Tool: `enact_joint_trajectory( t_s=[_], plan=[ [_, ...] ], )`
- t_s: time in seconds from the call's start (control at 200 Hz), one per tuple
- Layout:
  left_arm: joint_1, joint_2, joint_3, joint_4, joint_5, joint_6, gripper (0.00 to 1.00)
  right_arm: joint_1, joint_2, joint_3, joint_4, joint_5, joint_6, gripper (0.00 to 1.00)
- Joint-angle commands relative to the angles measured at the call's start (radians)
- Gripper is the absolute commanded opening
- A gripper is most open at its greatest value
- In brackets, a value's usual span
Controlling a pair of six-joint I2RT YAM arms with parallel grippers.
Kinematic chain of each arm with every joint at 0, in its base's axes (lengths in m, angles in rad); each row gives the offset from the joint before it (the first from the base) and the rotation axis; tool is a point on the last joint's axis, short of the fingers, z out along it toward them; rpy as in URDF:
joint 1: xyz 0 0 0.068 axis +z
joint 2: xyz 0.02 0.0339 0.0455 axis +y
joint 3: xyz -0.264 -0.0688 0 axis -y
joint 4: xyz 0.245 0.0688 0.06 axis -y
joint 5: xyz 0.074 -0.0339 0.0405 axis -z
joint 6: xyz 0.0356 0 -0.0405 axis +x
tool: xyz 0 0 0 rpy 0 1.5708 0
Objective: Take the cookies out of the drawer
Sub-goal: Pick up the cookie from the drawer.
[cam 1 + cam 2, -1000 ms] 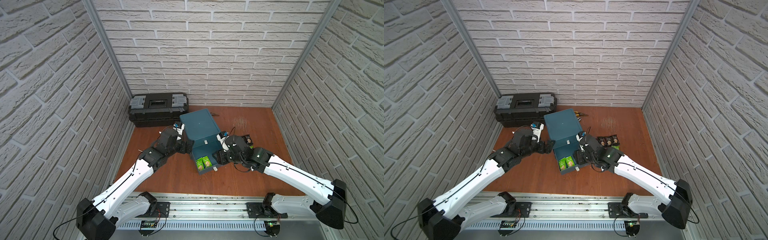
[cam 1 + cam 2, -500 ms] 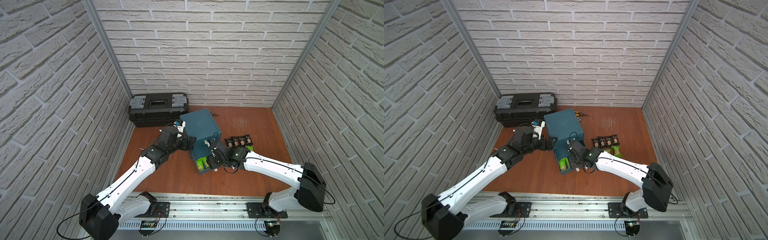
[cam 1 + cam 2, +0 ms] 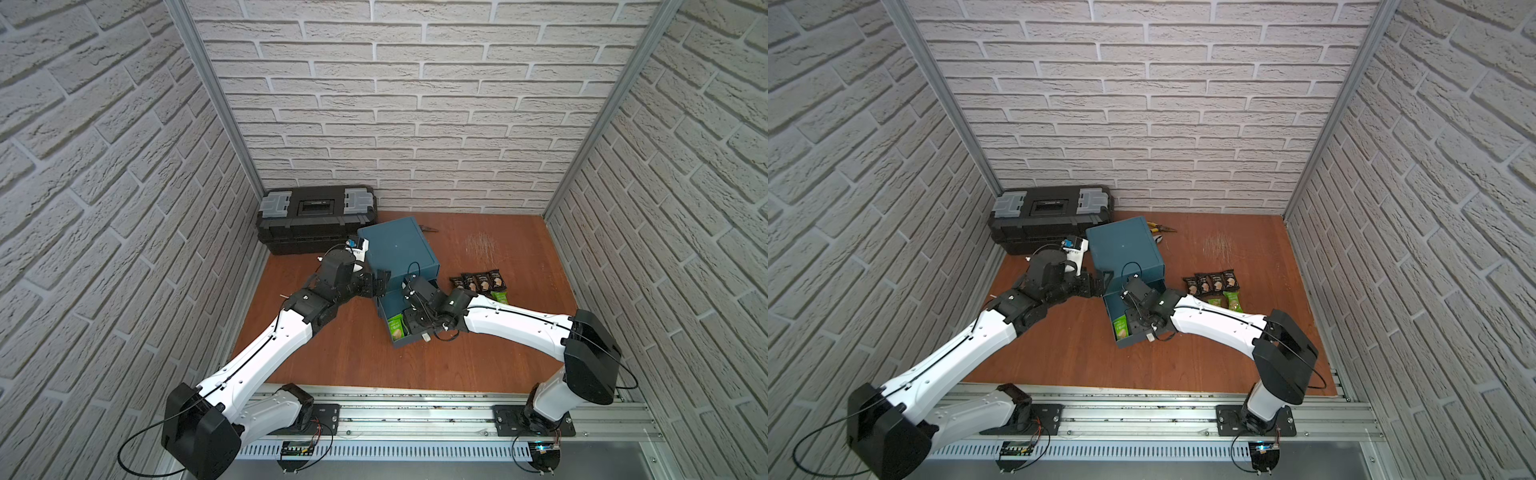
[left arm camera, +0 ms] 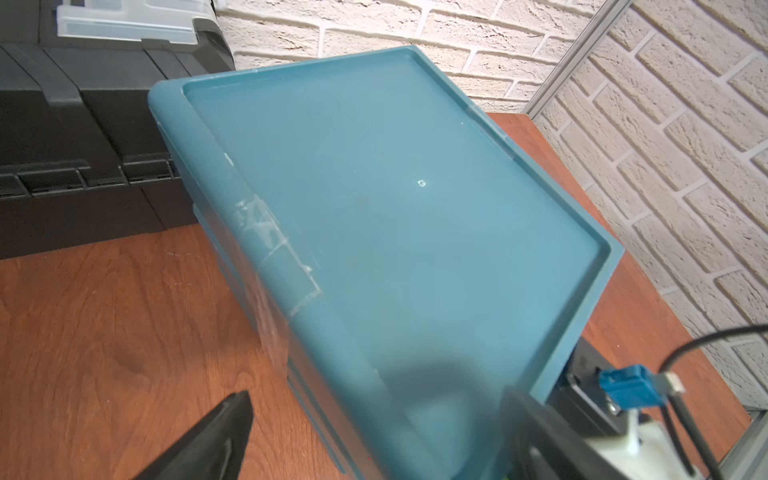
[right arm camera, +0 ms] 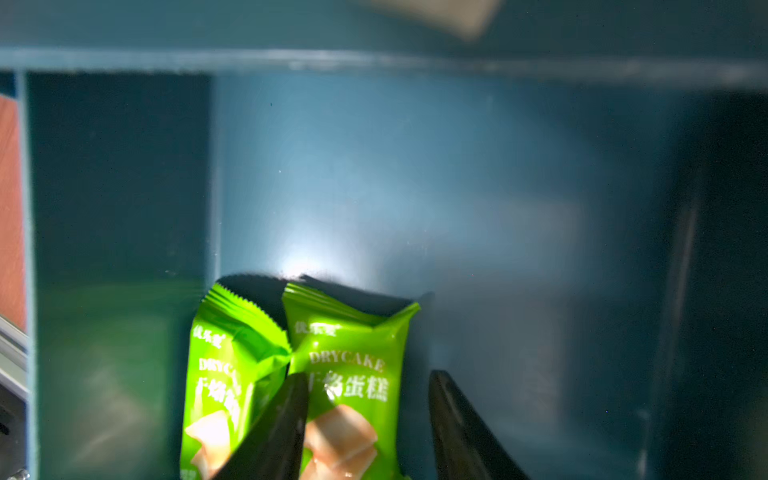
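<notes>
Fingertips [image 5: 299,399] of the right gripper [image 5: 368,415] stand apart inside the pulled-out drawer [image 5: 478,174], straddling one green cookie packet [image 5: 353,382]; whether they already pinch it cannot be told, as the far finger shows a gap beside the wrapper. A second green packet [image 5: 220,374] lies touching the first, toward the drawer's side wall.

In both top views the right gripper [image 3: 415,322] reaches down into the drawer [image 3: 409,340], which sticks out at about 6 o'clock from the blue cabinet [image 3: 397,249]; one green packet [image 3: 396,325] shows beside it.

Out on the wooden table [image 3: 478,353], at roughly 3 o'clock from the cabinet, four black cookie packets [image 3: 478,280] lie in a row, with a green packet [image 3: 500,296] just below them.

Left gripper [image 3: 376,282] fingers are spread wide, one finger [image 4: 208,440] over the table, the other over the cabinet top [image 4: 395,208]; whether they touch the cabinet cannot be told.
</notes>
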State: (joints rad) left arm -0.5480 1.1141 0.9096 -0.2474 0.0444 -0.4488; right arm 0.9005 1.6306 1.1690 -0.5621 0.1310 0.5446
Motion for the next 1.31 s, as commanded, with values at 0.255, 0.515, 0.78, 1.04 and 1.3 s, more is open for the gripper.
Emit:
enact_joint_trajectory(
  t_s=[0.255, 0.515, 0.78, 1.04, 1.3],
  plan=[
    [0.004, -0.017, 0.020, 0.025, 0.021, -0.002, 0.98, 0.021, -0.087, -0.010, -0.038, 0.077, -0.009, 0.14],
    [0.003, -0.020, 0.018, 0.026, 0.029, -0.012, 0.99, 0.020, -0.144, -0.009, -0.064, 0.121, -0.030, 0.03],
    [0.004, -0.034, 0.018, 0.012, 0.021, -0.011, 0.98, 0.020, -0.167, -0.003, -0.058, 0.130, -0.053, 0.02],
    [0.002, -0.051, 0.018, 0.000, 0.007, -0.011, 0.98, 0.004, -0.255, -0.006, -0.084, 0.144, -0.066, 0.02],
    [0.003, -0.065, 0.026, -0.023, -0.002, -0.011, 0.98, -0.026, -0.308, 0.008, -0.088, 0.099, -0.085, 0.02]
  ],
)
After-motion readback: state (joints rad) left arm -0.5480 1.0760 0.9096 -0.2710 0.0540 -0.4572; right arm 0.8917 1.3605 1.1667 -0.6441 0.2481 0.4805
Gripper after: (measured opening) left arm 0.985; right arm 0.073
